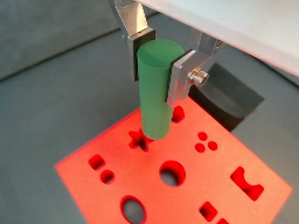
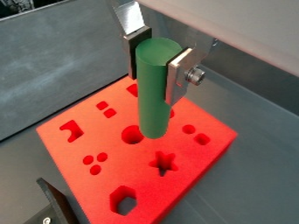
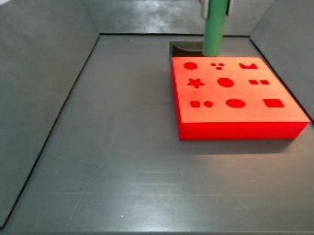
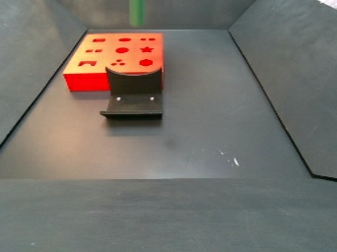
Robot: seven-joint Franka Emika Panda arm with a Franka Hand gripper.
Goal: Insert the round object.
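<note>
My gripper is shut on the round object, a slim green cylinder peg, and holds it upright near its top end; both wrist views show this. The peg hangs above the red block, which has several cut-out holes, one of them a round hole. In a wrist view the peg's lower end lies next to that round hole. In both side views the peg hangs clear above the block, and the gripper itself is out of frame.
The dark fixture stands on the floor against the block's side and also shows behind the block in a side view. Grey walls enclose the dark floor.
</note>
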